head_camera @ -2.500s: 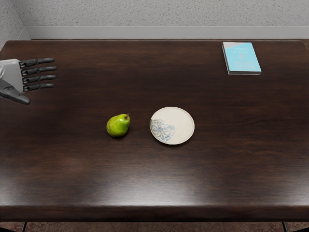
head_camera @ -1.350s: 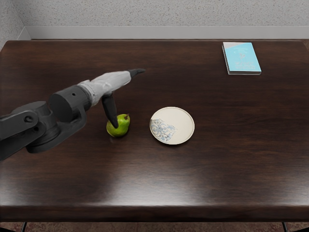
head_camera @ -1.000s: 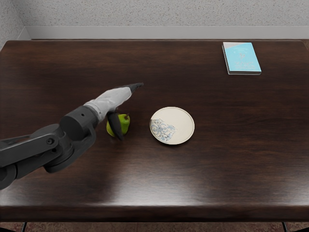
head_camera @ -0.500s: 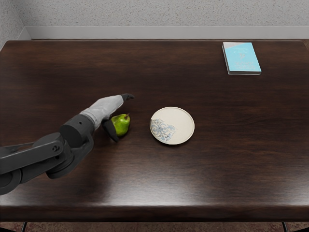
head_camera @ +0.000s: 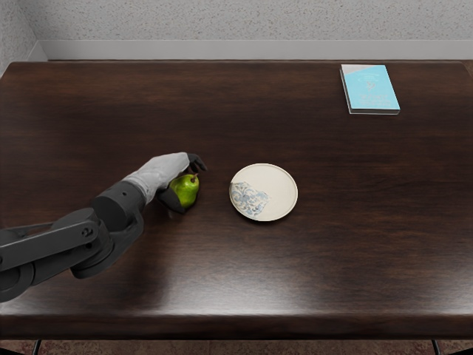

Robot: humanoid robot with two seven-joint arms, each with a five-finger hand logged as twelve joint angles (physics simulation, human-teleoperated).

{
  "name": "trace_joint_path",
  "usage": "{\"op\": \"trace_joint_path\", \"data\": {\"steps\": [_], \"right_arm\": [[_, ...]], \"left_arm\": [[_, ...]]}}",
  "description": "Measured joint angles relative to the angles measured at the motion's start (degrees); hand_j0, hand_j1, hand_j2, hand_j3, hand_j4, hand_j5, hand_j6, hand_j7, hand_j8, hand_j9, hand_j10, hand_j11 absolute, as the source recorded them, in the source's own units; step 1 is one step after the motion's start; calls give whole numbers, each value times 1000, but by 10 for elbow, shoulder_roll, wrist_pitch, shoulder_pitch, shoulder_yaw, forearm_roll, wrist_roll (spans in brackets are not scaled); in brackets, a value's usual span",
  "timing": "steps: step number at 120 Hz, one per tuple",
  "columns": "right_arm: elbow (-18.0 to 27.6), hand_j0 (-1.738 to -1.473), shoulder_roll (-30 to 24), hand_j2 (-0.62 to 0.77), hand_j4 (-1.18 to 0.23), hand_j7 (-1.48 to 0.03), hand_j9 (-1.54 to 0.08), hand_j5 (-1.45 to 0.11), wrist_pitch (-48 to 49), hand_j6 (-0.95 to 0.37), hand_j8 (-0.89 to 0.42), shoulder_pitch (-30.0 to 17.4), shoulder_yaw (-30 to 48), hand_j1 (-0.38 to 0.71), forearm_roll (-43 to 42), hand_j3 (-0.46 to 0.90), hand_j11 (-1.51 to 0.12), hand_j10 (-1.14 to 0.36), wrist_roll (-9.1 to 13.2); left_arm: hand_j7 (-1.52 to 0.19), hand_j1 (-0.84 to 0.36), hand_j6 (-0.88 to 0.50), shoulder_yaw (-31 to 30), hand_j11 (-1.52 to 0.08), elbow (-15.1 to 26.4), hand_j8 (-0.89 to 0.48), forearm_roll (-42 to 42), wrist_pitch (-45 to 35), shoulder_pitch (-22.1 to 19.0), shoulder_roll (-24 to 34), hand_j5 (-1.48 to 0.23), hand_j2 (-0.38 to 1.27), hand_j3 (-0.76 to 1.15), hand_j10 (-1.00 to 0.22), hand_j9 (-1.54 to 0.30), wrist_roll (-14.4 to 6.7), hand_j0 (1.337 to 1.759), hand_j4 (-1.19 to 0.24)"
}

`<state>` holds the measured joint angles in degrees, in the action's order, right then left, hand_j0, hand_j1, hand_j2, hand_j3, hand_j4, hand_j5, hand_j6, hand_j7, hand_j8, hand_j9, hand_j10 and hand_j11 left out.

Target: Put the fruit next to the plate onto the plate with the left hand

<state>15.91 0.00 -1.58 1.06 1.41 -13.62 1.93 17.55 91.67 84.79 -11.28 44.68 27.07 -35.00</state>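
Left of bench centre, the left robot hand is seen wrapped over the pear. The fingers are curled across the top by the stem and the thumb is tucked against the near-left side. The robot hand is read as clamped on the pear, though contact on the far side is hidden. The arm is brought in from the left edge, low across the bench. No right robot hand is seen.

The pear is not yet lifted: it sits on the bench, stem pointing up and to the right, just beside the plate on its left, not touching it. The plate is bare, with a blue pattern on its left part. A light-blue book lies near the far right corner, well apart and not involved.

Step in hand, as judged: grasp being completed, transfer not begun.

Next move calls for:
- grip confirmed firm before any lift, since the pear is round and tapered and slip or roll is likely
- a small lift to clear the plate rim
- a short carry to the right
- the pear set down near plate centre and released gently so it is not rolled off
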Motion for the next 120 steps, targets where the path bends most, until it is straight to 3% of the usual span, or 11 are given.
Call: {"op": "trace_joint_path", "data": {"steps": [29, 46, 74, 96, 103, 111, 120], "right_arm": [[0, -1658, 0, 0, 0, 0, 0, 0, 0, 0, 0, 0, 0, -349, 0, 0, 0, 0, 0], [0, -1658, 0, 0, 0, 0, 0, 0, 0, 0, 0, 0, 0, -349, 0, 0, 0, 0, 0], [0, -1658, 0, 0, 0, 0, 0, 0, 0, 0, 0, 0, 0, -349, 0, 0, 0, 0, 0], [0, -1658, 0, 0, 0, 0, 0, 0, 0, 0, 0, 0, 0, -349, 0, 0, 0, 0, 0], [0, -1658, 0, 0, 0, 0, 0, 0, 0, 0, 0, 0, 0, -349, 0, 0, 0, 0, 0], [0, -1658, 0, 0, 0, 0, 0, 0, 0, 0, 0, 0, 0, -349, 0, 0, 0, 0, 0], [0, -1658, 0, 0, 0, 0, 0, 0, 0, 0, 0, 0, 0, -349, 0, 0, 0, 0, 0]], "left_arm": [[-607, -172, -461, -1, -607, 0, -461, -3, 1, 0, 0, -607, 100, 0, -460, -607, 0, 1657, -460], [-678, -201, -486, -1, -684, 0, -429, -11, 1, 0, 0, -668, 144, 0, -519, -685, 0, 1656, -530], [-779, -170, -476, -1, -804, 0, -389, -21, 3, 1, 1, -760, 118, 0, -503, -798, 0, 1651, -617], [-858, -246, -464, -3, -892, -1, -362, -47, 7, 9, 1, -836, 331, 0, -470, -876, -1, 1651, -624], [-871, -237, -456, -3, -911, -1, -350, -50, 7, 9, 1, -839, 296, 0, -458, -890, -1, 1650, -623], [-898, -192, -455, -3, -919, -3, -341, -79, 9, 31, 2, -885, 237, 0, -475, -911, -1, 1650, -616], [-920, -239, -432, -1, -933, -10, -317, -132, 10, 55, 2, -918, 288, 0, -450, -930, 0, 1650, -593]]}}
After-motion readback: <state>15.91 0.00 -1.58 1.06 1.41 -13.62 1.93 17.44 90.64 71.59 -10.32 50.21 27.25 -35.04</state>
